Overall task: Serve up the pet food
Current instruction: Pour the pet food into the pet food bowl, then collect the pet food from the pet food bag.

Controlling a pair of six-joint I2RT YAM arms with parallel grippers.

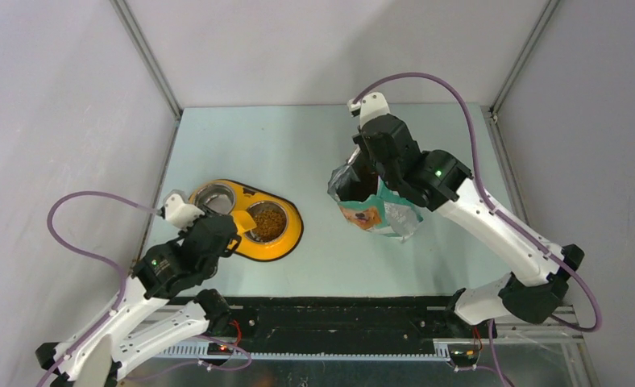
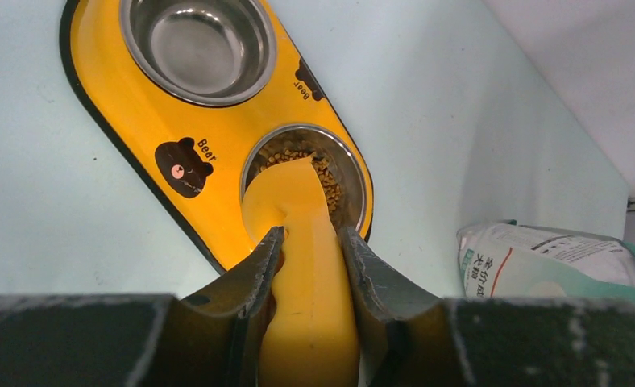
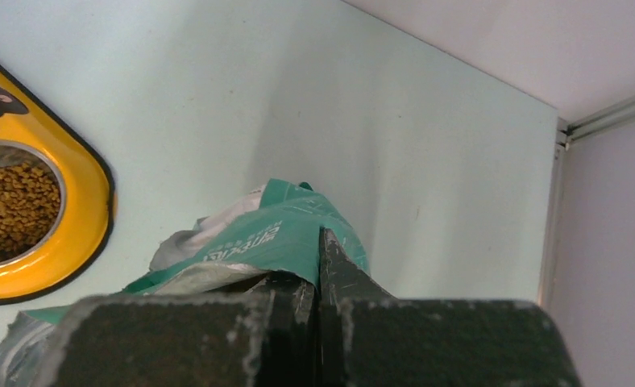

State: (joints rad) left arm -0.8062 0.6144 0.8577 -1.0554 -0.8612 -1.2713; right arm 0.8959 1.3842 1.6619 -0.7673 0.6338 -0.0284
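Brown pet food (image 1: 268, 222) (image 2: 324, 171) (image 3: 12, 210) fills the right-hand steel bowl of a yellow double feeder (image 1: 286, 243) (image 2: 129, 113). My left gripper (image 1: 232, 234) (image 2: 310, 242) is shut on the handle of an orange scoop (image 1: 242, 220) (image 2: 298, 218), whose bowl is tipped over that kibble bowl. The feeder's other steel bowl (image 1: 212, 197) (image 2: 195, 44) has nothing in it. My right gripper (image 1: 368, 165) (image 3: 318, 266) is shut on the top rim of the green-and-white food bag (image 1: 372, 211) (image 3: 282, 234), holding its mouth up.
The bag (image 2: 540, 258) stands to the right of the feeder on the pale table. Grey walls close in the back and both sides. A black rail (image 1: 338, 318) runs along the near edge between the arm bases.
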